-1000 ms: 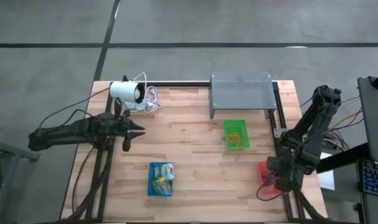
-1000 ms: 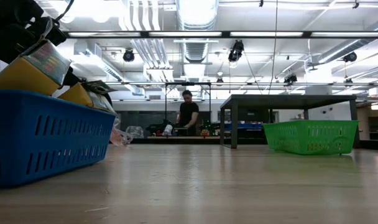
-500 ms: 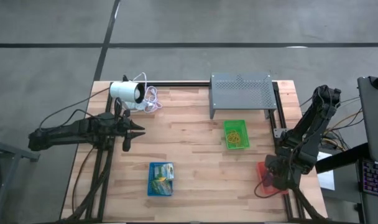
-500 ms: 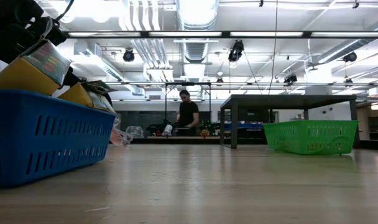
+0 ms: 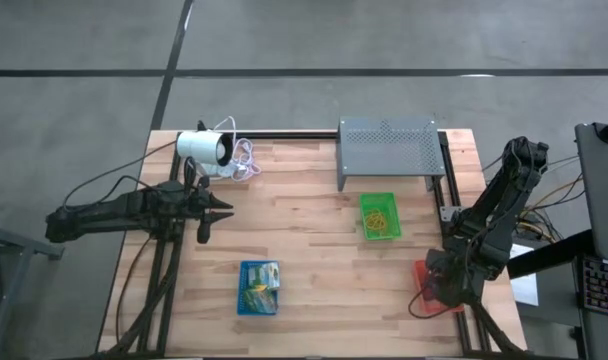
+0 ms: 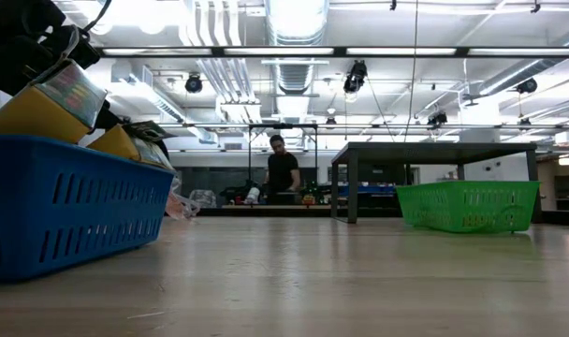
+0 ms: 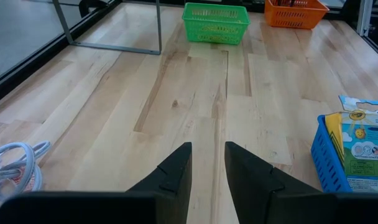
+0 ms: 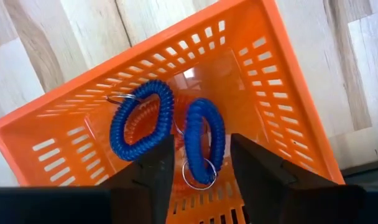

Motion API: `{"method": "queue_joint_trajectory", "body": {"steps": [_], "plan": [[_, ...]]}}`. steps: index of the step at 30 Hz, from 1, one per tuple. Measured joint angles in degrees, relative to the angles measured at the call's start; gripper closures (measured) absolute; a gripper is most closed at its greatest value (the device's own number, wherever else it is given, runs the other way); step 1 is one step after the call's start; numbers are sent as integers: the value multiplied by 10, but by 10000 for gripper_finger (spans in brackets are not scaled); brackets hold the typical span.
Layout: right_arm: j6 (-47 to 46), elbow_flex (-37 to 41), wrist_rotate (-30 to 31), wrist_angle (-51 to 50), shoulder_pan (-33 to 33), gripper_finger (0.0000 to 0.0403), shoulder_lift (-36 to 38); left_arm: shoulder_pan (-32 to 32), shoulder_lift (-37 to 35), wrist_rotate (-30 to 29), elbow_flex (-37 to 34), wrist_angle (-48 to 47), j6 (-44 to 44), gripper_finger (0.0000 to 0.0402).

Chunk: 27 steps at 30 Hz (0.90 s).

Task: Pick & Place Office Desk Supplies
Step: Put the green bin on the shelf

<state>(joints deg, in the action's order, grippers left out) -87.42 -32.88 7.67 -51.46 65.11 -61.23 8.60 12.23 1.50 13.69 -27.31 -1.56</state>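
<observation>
Now right gripper directly above orange slotted plastic tray, fingers parted, holding nothing. 2 blue coiled plastic loops lie inside tray. Judged: release step; next, lift clear. Left gripper far across table, part-open, empty.

Table: pale wood planks, visible grain, smooth with a soft satin sheen (lamp glare streaks along it in the low view).

Orange basket: moulded plastic, slotted walls, slightly glossy. Blue coil loops inside it: springy plastic coil, shiny, each on a thin bright metal ring.

Green basket and blue basket: same slotted plastic, semi-matt.

Packets in the blue basket: printed, smooth, faintly glossy (paper or film, cannot tell).

Grey stand: perforated sheet metal, matt grey.

White cylinder: smooth plastic-looking shell; its cable glossy.

Left gripper fingers: dark, matt.
</observation>
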Motion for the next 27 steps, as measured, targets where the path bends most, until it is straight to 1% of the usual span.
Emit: {"method": "queue_joint_trajectory", "body": {"steps": [3,6,11,16,27], "plan": [[9,0,0,0,0,240,0,0,0,0,0,0,0,303],[9,0,0,1,0,237,0,0,0,0,0,0,0,303],[15,-11,-1,2,0,249,0,0,0,0,0,0,0,303],[43,-42,-1,-13,0,262,0,0,0,0,0,0,0,303],[100,-139,-1,-155,-2,277,0,0,0,0,0,0,0,303]]}}
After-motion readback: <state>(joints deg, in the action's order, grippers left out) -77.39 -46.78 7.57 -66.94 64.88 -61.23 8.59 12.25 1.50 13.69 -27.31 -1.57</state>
